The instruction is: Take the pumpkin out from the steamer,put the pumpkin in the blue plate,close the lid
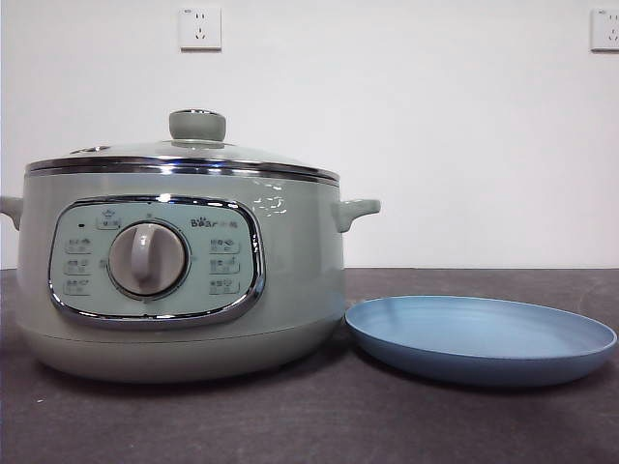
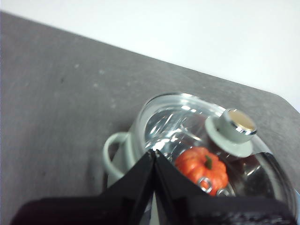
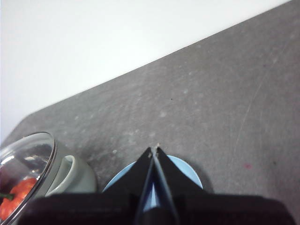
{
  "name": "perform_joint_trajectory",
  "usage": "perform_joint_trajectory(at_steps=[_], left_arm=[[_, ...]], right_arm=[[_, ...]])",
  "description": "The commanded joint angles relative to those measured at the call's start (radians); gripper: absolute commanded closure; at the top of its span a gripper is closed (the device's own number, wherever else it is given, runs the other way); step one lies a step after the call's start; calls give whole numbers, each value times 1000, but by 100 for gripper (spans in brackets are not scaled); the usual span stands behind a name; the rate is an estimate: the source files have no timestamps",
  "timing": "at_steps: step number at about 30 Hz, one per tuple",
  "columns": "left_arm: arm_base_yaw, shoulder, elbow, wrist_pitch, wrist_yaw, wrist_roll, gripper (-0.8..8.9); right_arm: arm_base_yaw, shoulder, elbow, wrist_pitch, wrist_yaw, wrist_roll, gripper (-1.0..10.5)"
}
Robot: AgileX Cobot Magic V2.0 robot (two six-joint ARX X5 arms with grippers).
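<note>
The sage-green steamer (image 1: 184, 271) stands at the left of the table with its glass lid (image 1: 184, 155) seated on the rim and the green knob (image 1: 197, 125) on top. Through the glass, the orange pumpkin (image 2: 202, 168) with its green stem shows inside the pot; it also shows through the lid's edge as an orange pumpkin (image 3: 15, 197) in the right wrist view. The blue plate (image 1: 481, 338) lies bare beside the steamer on the right. My left gripper (image 2: 153, 153) hangs shut above the steamer's near side. High over the plate my right gripper (image 3: 153, 151) is shut, holding nothing.
The steamer's right side handle sticks out toward the plate (image 3: 187, 171). A dark grey tabletop (image 1: 309, 425) stretches in front, and a white wall with sockets (image 1: 199, 28) stands behind.
</note>
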Motion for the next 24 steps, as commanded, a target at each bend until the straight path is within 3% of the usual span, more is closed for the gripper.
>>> perform_joint_trajectory(at_steps=[1,6,11,16,18,21,22,24], left_arm=[[4,55,55,5,5,83,821],[3,146,141,3,36,118,820],[3,237,214,-4,168,138,817],[0,305,264,-12,237,137,811],[-6,323,278,-13,237,136,737],[-19,345,291,-9,236,116,453],[-24,351,296,-10,236,109,405],[-35,369,304,-9,237,109,404]], right_arm=[[1,66,56,2,-36,-87,963],[1,193,159,0,-132,-146,963],[1,318,268,-1,-238,-194,963],[1,419,351,-2,-319,-223,881],[1,449,374,-6,-336,-224,810],[1,484,402,-24,-335,-224,670],[1,494,408,-27,-335,-224,617],[1,507,414,-32,-335,-224,540]])
